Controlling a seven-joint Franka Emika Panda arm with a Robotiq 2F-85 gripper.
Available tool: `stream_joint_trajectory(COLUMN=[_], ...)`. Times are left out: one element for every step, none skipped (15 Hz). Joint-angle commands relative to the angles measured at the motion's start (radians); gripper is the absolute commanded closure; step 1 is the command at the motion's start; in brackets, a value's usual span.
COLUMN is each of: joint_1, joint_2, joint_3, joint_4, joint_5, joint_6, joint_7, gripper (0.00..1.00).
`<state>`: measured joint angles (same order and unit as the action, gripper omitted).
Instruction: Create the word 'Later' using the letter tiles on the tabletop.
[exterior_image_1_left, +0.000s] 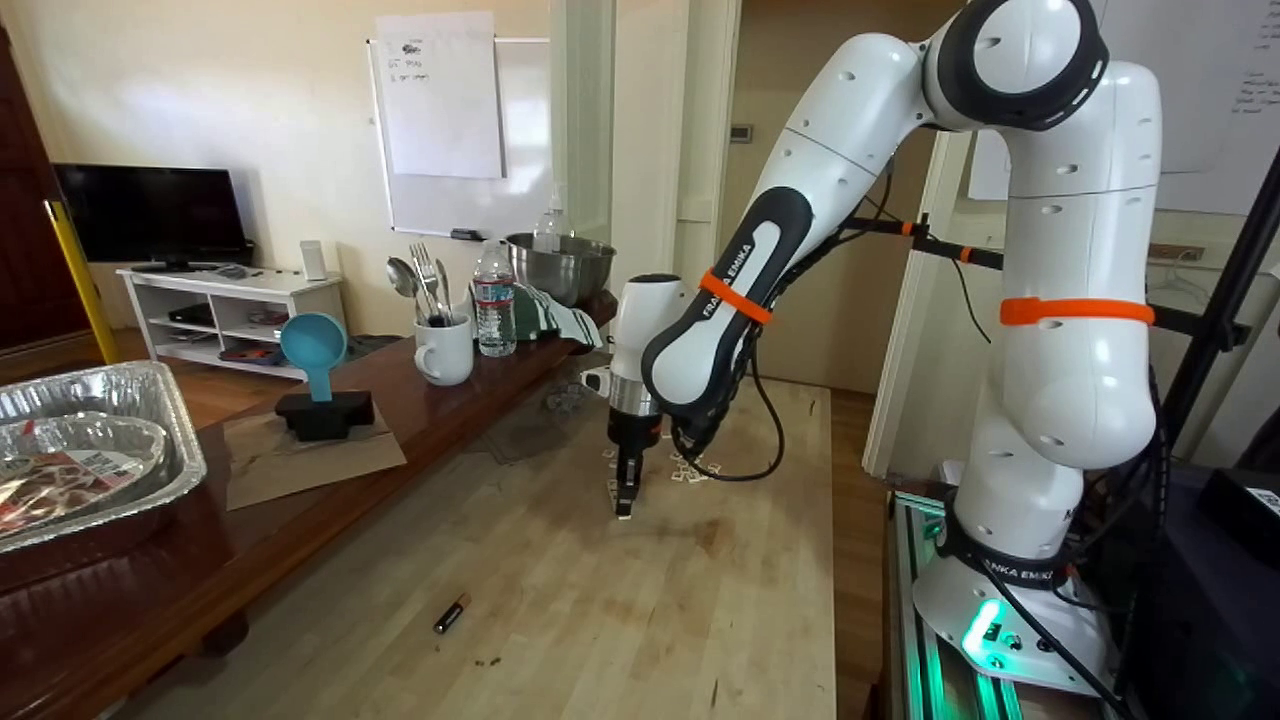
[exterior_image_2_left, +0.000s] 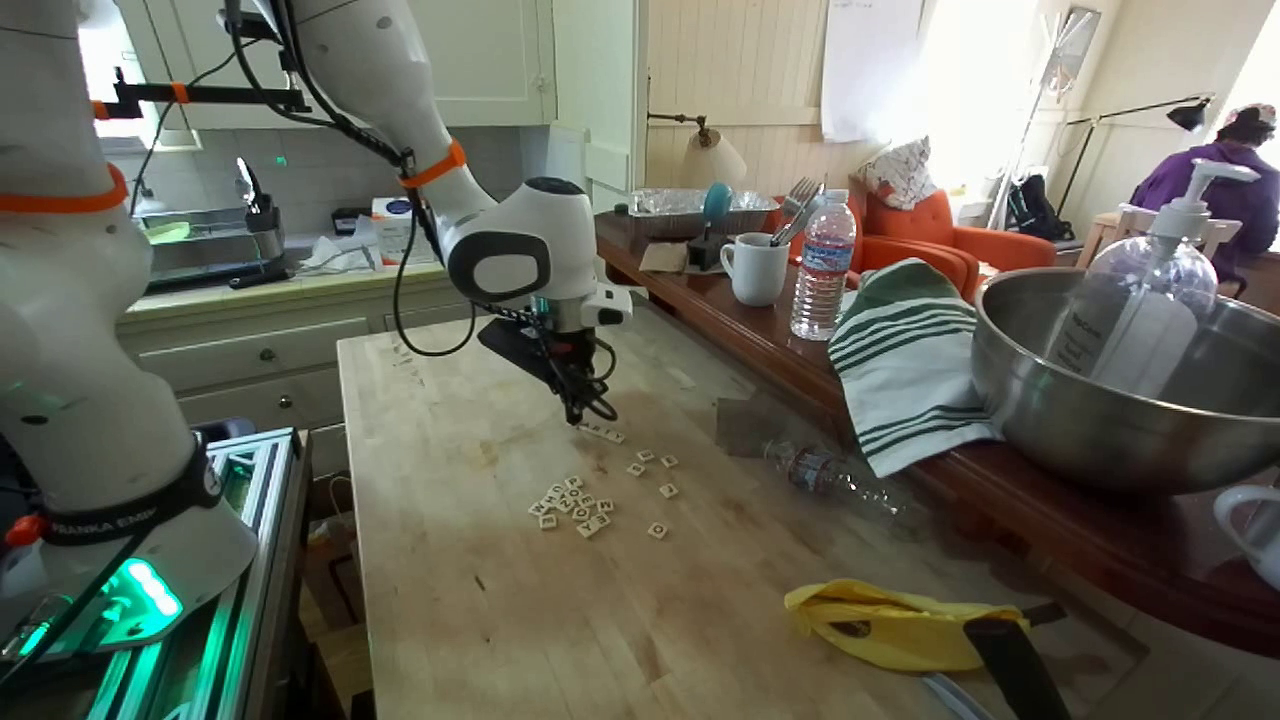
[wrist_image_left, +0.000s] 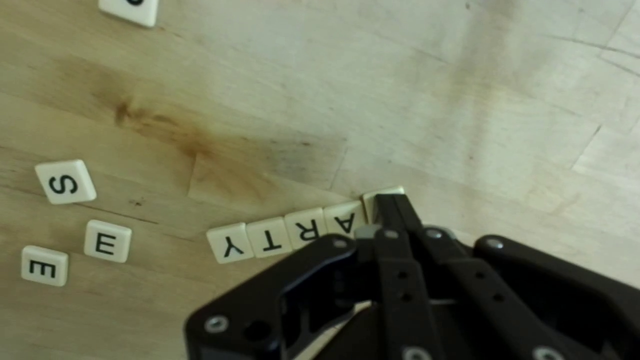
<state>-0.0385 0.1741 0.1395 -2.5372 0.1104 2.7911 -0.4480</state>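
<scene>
In the wrist view my gripper (wrist_image_left: 392, 197) is shut, fingertips together, with nothing seen between them. The tips sit over the end tile (wrist_image_left: 369, 204) of a slightly bent row; its letter is hidden. Beside it the row shows A (wrist_image_left: 345, 219), R (wrist_image_left: 306, 229), T (wrist_image_left: 270, 237) and Y (wrist_image_left: 231, 243), upside down. Loose tiles S (wrist_image_left: 65, 182) and two that look like E (wrist_image_left: 107, 241) lie left. In both exterior views the gripper (exterior_image_1_left: 625, 512) (exterior_image_2_left: 574, 418) is down at the tabletop (exterior_image_1_left: 600, 620). The row (exterior_image_2_left: 603, 433) and a cluster of tiles (exterior_image_2_left: 581, 514) also show.
A yellow object (exterior_image_2_left: 900, 625) and a clear bottle (exterior_image_2_left: 825, 470) lie on the tabletop. A battery (exterior_image_1_left: 451, 614) lies at the opposite end. A raised dark wooden ledge (exterior_image_1_left: 300, 510) runs alongside, with a mug (exterior_image_1_left: 445, 350), upright bottle (exterior_image_1_left: 495, 305), towel and steel bowl (exterior_image_2_left: 1090, 410).
</scene>
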Motion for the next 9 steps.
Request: stream_joint_trajectory(joint_1=[0.005, 0.006, 0.006, 0.006, 0.005, 0.005, 0.006, 0.006, 0.005], joint_2=[0.054, 0.054, 0.053, 0.053, 0.052, 0.052, 0.052, 0.052, 0.052], joint_3=[0.001, 0.000, -0.002, -0.002, -0.002, -0.003, -0.004, -0.004, -0.005], joint_4=[0.010, 0.010, 0.009, 0.009, 0.009, 0.009, 0.008, 0.009, 0.009], joint_5=[0.007, 0.005, 0.004, 0.004, 0.005, 0.004, 0.004, 0.004, 0.004], joint_6=[0.027, 0.027, 0.026, 0.026, 0.026, 0.027, 0.028, 0.028, 0.030], joint_7=[0.027, 0.033, 0.041, 0.044, 0.046, 0.052, 0.058, 0.062, 0.064], gripper=[1.00, 1.00, 1.00, 1.00, 1.00, 1.00, 1.00, 1.00, 1.00])
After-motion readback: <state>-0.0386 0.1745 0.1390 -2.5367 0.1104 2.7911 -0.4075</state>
